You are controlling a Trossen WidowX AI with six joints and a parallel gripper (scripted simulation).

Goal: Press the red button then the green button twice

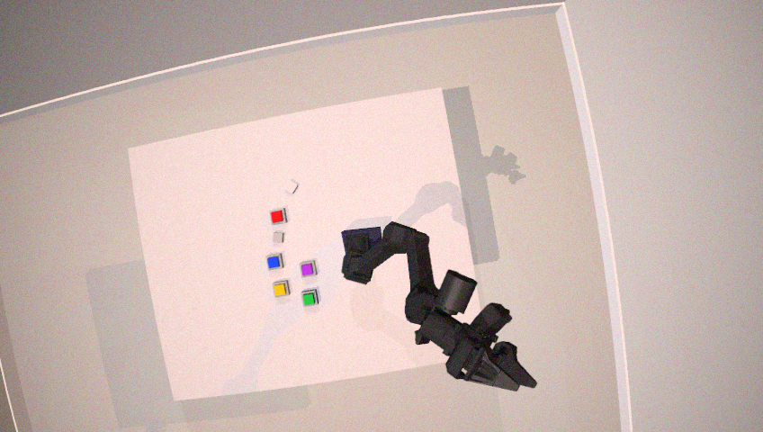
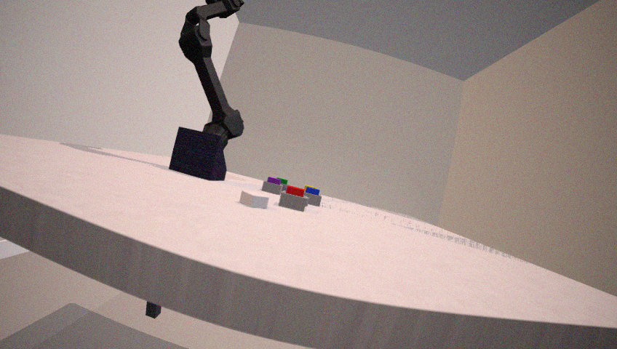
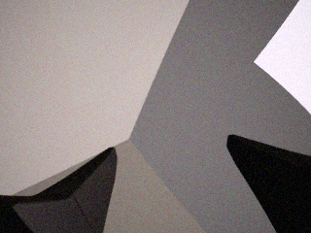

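The red button (image 1: 276,216) (image 2: 295,190) stands on its grey base on the white table (image 1: 203,182) (image 2: 389,267). The green button (image 1: 308,299) (image 2: 281,180) is at the other end of the button group; its base is partly hidden in the exterior view. Both caps stand up above their bases. My gripper (image 1: 526,386) (image 3: 173,148) is open, with nothing between its fingers. It is raised high, far from both buttons, beyond the table's lower right corner in the top view. The wrist view shows walls, ceiling and a bright pale patch past the fingers.
The purple button (image 1: 306,269) (image 2: 273,180) is beside the green one. The yellow button (image 1: 280,289) and blue button (image 1: 273,262) (image 2: 312,191) are in the red one's row. A pale block (image 1: 278,237) lies between red and blue; a white block (image 1: 291,185) (image 2: 254,199) lies beyond red.
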